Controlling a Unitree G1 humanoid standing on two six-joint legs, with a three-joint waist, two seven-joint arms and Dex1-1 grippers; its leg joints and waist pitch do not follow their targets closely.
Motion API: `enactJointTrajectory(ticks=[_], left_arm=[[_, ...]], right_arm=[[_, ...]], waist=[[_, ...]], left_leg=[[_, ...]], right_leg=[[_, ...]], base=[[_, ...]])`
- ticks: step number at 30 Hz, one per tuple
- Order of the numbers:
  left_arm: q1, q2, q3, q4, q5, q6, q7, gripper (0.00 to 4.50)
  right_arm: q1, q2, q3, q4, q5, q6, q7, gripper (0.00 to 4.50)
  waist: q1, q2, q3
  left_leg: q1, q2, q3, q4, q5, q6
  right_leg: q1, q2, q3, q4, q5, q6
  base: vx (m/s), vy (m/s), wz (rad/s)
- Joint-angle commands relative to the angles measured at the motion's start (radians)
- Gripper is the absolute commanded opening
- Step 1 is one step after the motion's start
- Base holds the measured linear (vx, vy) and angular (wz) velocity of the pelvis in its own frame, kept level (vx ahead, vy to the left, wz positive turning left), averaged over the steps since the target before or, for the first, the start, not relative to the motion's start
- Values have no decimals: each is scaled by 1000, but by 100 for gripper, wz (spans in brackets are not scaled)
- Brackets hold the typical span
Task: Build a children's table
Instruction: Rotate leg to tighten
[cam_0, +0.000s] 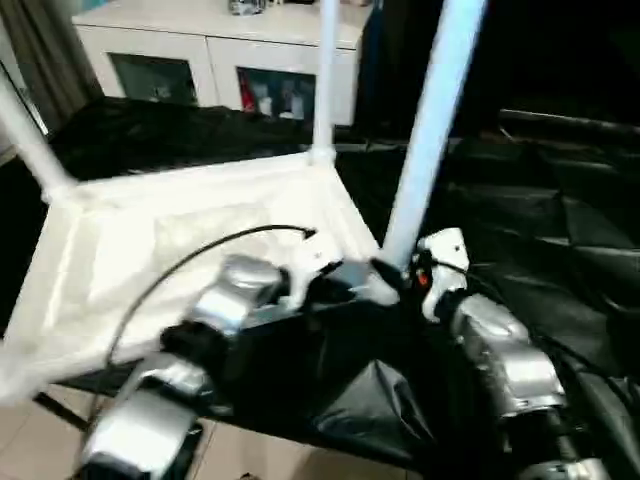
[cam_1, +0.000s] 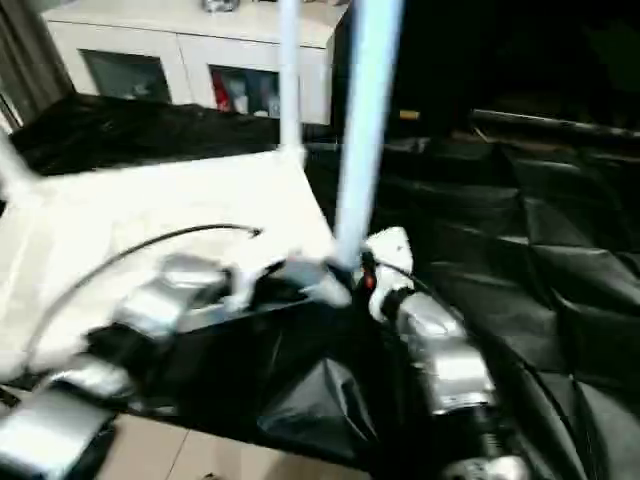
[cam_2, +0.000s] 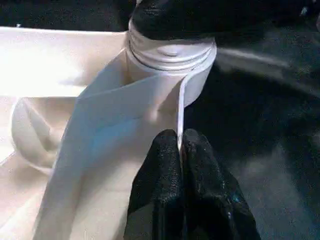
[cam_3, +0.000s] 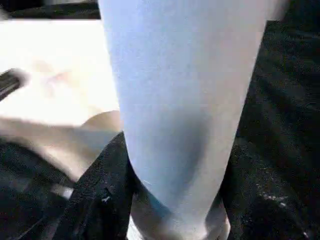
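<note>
The left gripper (cam_2: 181, 150) is clenched, its two black fingers (cam_2: 155, 180) pressed together on the thin white rim of the tabletop (cam_0: 150, 250) right beside a corner socket (cam_2: 170, 65) (the rim's edge runs up from between the fingertips to the socket's ribbed collar). The right gripper (cam_3: 175, 200) grasps the near leg (cam_0: 430, 130) low down, a black finger (cam_3: 100, 195) on either side of the pale tube just above where it enters that same socket. The two grippers meet at this near corner, the left coming in over the tabletop and the right from the black-draped side.

The tabletop lies upside down on the black cloth (cam_0: 540, 230), underside up and tilted somewhat in the head views. Three legs stand up from its corners: the near one, a second leg (cam_0: 324, 70) at the far corner, and a third leg (cam_0: 25, 130) at the left edge. A thin black cable (cam_0: 200, 255) arcs over the tabletop above the left forearm (cam_0: 235, 290). Behind stands a white cabinet (cam_0: 220, 60).
</note>
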Motion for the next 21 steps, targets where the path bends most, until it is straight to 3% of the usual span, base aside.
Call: enactJointTrajectory(ticks=[1, 2, 3, 9, 10, 11, 13, 14, 15, 17, 20, 21], left_arm=[[-23, -22, 36, 87, 15, 16, 161, 0], [-41, -46, 43, 114, 19, 16, 208, 0], [-64, -77, 51, 151, 22, 14, 258, 0], [-79, -99, 41, 183, 31, 3, 251, 0], [-77, -92, 34, 182, 32, -2, 229, 0], [-77, -91, 33, 182, 32, -4, 225, 0], [-68, -66, 21, 178, 31, -28, 153, 0], [-67, -62, 20, 177, 31, -32, 141, 0], [-65, -58, 20, 176, 30, -37, 127, 0], [-61, -52, 16, 172, 29, -53, 102, 0], [-37, -26, 1, 135, 20, -81, 8, 0], [-6, 6, -16, 87, 2, -99, -103, 0]], right_arm=[[20, 54, -21, 64, -5, 37, -109, 198], [15, 86, -28, 73, -12, 32, -159, 198], [7, 127, -31, 86, -26, 21, -221, 198], [-6, 147, 0, 86, -32, -8, -207, 198], [-3, 130, 15, 69, -29, -21, -160, 198], [-2, 127, 17, 66, -28, -23, -152, 253], [4, 75, 22, 20, 6, -33, -15, 267], [3, 65, 23, 15, 9, -29, 6, 269], [1, 51, 23, 12, 16, -26, 28, 276], [-1, 33, 28, 7, 24, -20, 60, 301], [-1, -42, 63, -12, 25, -12, 174, 301], [0, -113, 89, -33, 36, -4, 295, 301]], waist=[[-4, -10, -47], [-6, -2, -46], [-3, -3, -46], [-5, 4, -41], [-6, 3, -42], [-5, 3, -44], [-4, -3, -46], [-3, -1, -47], [-9, -1, -46], [-15, -7, -47], [-21, -6, -49], [-19, -8, -51]], left_leg=[[18, 64, -37, -78, -231, 0], [19, 62, -35, -78, -236, 0], [29, 62, -36, -78, -260, -11], [27, 67, -42, -91, -310, -14], [27, 67, -43, -91, -310, -14], [25, 68, -44, -92, -302, -12], [22, 68, -42, -90, -286, 2], [18, 68, -42, -88, -261, 18], [11, 67, -43, -89, -244, 30], [11, 64, -40, -84, -222, 41], [4, 63, -38, -78, -170, 66], [6, 64, -39, -75, -157, 79]], right_leg=[[29, -99, 59, -92, -247, -176], [23, -98, 61, -98, -256, -172], [18, -99, 61, -102, -286, -172], [27, -99, 59, -105, -290, -156], [29, -100, 58, -105, -287, -157], [33, -101, 59, -103, -269, -159], [40, -101, 58, -100, -231, -165], [43, -103, 58, -97, -194, -170], [46, -103, 58, -94, -176, -176], [46, -104, 56, -97, -176, -189], [53, -102, 55, -91, -136, -207], [55, -103, 54, -88, -111, -218]], base=[[0, 0, 0], [0, 0, 0], [0, 0, 0], [0, 0, 0], [0, 0, 0], [0, 0, 0], [0, 0, 0], [0, 0, 0], [0, 0, 0], [0, 0, 0], [0, 0, 0], [0, 0, 0]])
